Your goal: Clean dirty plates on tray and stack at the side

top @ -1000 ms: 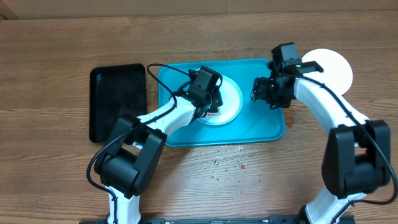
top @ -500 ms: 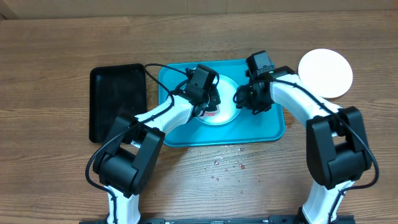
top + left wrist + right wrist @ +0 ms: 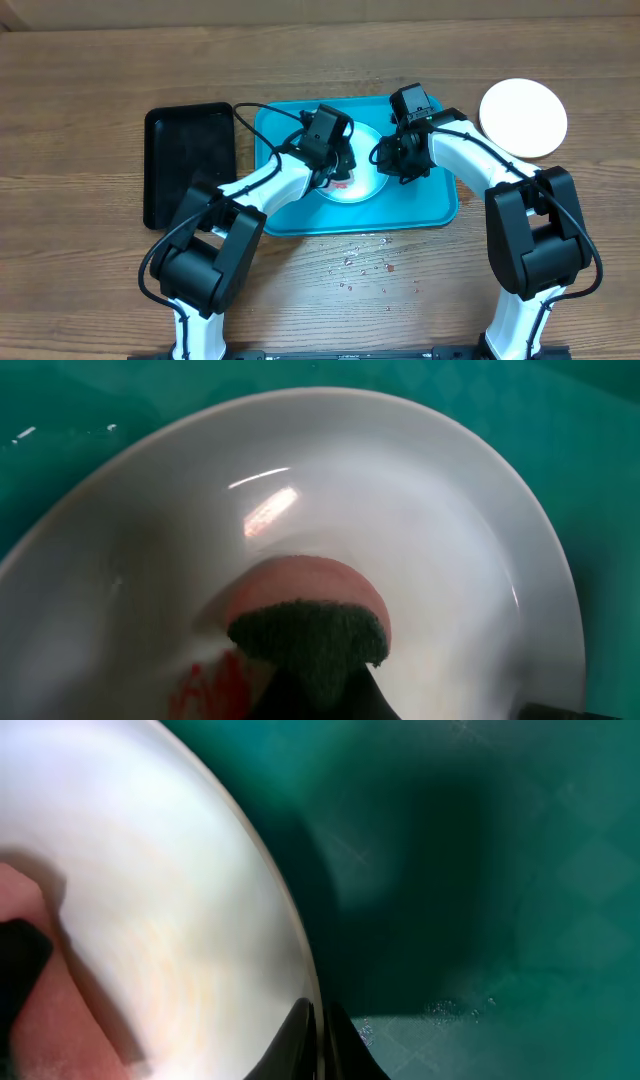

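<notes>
A black tray lay at the left on the wooden table, just beside the turquoise tray. The left gripper reached over the turquoise tray, its fingers clamped on a pink sponge with a dark scouring face. The sponge was pressed against the inside of the dirty plate. A red smear showed on the plate just left of the sponge, and the rest of the surface looked white and glossy. This plate sat near the middle of the turquoise tray. The right gripper met the plate's right edge, its two fingertips closed on the rim, one on either side. Farther right, off the tray, a clean white plate rested on the table. Small droplets speckled the wood in front of the tray.
</notes>
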Robot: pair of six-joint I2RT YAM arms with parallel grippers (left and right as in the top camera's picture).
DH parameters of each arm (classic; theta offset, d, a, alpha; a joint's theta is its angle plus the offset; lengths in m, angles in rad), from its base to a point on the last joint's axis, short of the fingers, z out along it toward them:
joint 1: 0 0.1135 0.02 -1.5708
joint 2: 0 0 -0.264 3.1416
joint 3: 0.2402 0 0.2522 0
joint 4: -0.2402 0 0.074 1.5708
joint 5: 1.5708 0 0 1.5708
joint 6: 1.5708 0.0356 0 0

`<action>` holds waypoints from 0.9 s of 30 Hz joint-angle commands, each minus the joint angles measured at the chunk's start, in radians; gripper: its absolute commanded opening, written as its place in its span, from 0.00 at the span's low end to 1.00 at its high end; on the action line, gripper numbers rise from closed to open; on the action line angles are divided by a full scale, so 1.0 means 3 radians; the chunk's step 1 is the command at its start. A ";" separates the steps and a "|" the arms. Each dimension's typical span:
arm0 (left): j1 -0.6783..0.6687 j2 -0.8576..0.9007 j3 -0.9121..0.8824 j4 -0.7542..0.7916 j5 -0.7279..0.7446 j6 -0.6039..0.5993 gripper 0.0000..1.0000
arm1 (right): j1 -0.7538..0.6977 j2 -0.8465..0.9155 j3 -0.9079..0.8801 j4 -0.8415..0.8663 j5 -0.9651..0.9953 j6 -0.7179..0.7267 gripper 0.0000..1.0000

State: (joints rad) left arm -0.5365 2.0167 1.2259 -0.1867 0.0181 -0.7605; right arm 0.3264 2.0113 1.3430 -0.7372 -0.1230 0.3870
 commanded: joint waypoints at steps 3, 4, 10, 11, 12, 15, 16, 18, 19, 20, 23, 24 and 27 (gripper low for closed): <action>-0.0150 0.0084 0.0076 -0.0076 -0.0072 -0.0010 0.04 | 0.0043 0.0050 -0.0010 -0.0018 0.0098 0.0184 0.04; -0.0181 0.0084 0.0076 -0.0140 -0.0156 -0.0009 0.04 | 0.0043 0.0050 -0.0010 -0.0025 0.0108 0.0277 0.04; -0.0198 0.0084 0.0076 -0.0225 -0.0505 0.0071 0.04 | 0.0043 0.0050 -0.0010 -0.0033 0.0106 0.0425 0.04; -0.0192 0.0084 0.0076 -0.0206 -0.0553 0.0074 0.04 | 0.0043 0.0050 -0.0010 -0.0043 0.0107 0.0453 0.04; -0.0181 0.0084 0.0076 -0.0175 -0.0615 0.0081 0.04 | 0.0043 0.0050 -0.0010 -0.0055 0.0103 0.0463 0.04; -0.0127 0.0084 0.0076 -0.0052 -0.0748 0.0173 0.04 | 0.0043 0.0050 -0.0010 -0.0078 0.0106 0.0470 0.04; -0.0107 0.0084 0.0076 -0.0008 -0.0787 0.0211 0.04 | 0.0043 0.0050 -0.0010 -0.0089 0.0106 0.0470 0.04; -0.0052 0.0084 0.0076 0.0065 -0.0825 0.0272 0.04 | 0.0043 0.0050 -0.0010 -0.0103 0.0106 0.0470 0.04; -0.0006 0.0084 0.0078 0.0075 -0.0821 0.0280 0.04 | 0.0043 0.0050 -0.0010 -0.0107 0.0106 0.0470 0.04; 0.0024 0.0084 0.0079 0.0071 -0.0816 0.0280 0.04 | 0.0043 0.0050 -0.0010 -0.0107 0.0106 0.0470 0.04; 0.0145 0.0084 0.0079 -0.0048 -0.0692 0.0284 0.04 | 0.0043 0.0050 -0.0010 -0.0104 0.0106 0.0470 0.04; 0.0175 0.0084 0.0079 -0.0097 -0.0662 0.0286 0.04 | 0.0043 0.0050 -0.0010 -0.0104 0.0107 0.0470 0.04; 0.0224 0.0084 0.0079 -0.0230 -0.0505 0.0411 0.04 | 0.0043 0.0050 -0.0010 -0.0104 0.0106 0.0470 0.04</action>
State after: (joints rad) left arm -0.4831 2.0201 1.2411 -0.2344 -0.1574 -0.6899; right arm 0.3298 2.0113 1.3434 -0.7528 -0.1226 0.5152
